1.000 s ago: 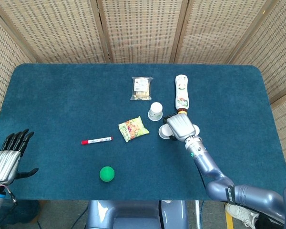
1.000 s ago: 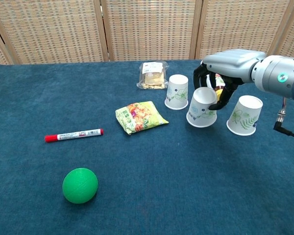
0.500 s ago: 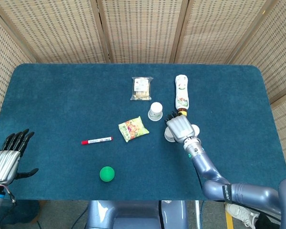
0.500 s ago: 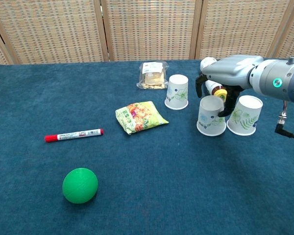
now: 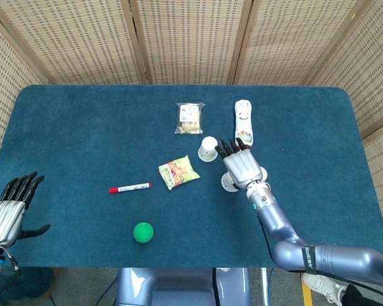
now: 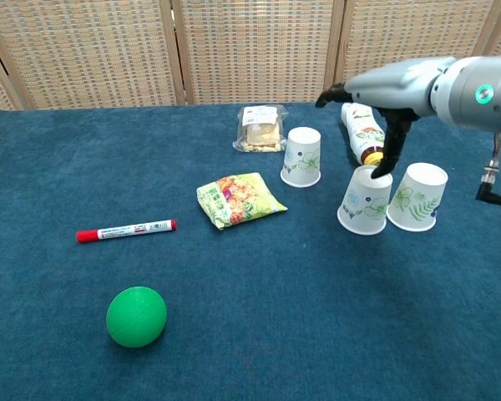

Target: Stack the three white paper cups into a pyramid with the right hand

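three paper cups upside down, one green ball, one marker

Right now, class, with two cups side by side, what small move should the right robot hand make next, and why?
Probably swing toward the third cup and grasp it. The right robot hand is open above the middle cup, which stands upside down against the right cup, so the base looks ready for a top cup.
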